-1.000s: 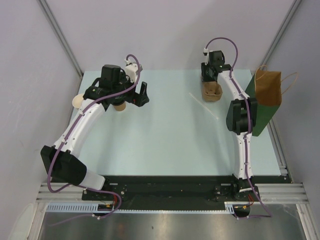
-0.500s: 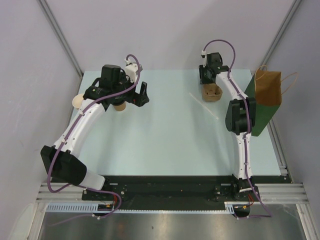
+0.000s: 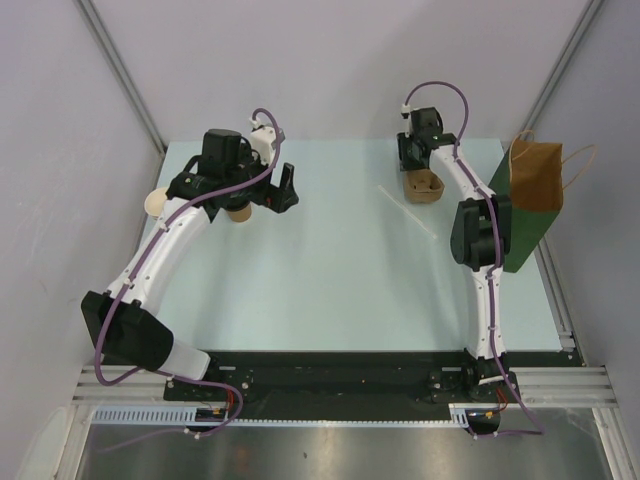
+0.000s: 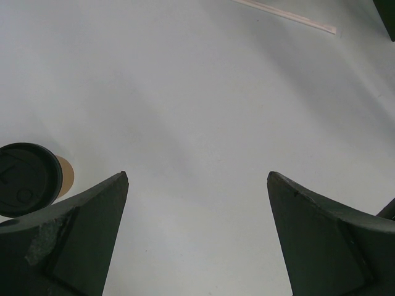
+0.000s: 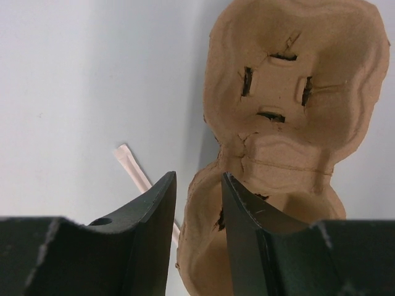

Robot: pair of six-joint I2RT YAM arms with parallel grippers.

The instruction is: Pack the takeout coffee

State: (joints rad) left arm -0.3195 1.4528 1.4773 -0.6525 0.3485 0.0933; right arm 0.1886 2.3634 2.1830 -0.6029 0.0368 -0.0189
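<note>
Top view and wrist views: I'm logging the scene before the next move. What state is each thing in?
takeout coffee: upright, lid on, standing on the table, not held.
left pincer: wide open, empty, beside the coffee.
right pincer: jaws slightly apart over the cup carrier's edge, gripping nothing.
cup carrier: empty, lying on the table.
paper bag: standing at the table's right edge.
straw: lying flat.

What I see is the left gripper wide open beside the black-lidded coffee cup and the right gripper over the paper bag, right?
Not quite: the right gripper is over the cardboard cup carrier, not the paper bag, as the right wrist view shows. The left gripper is wide open beside the black-lidded coffee cup.
</note>
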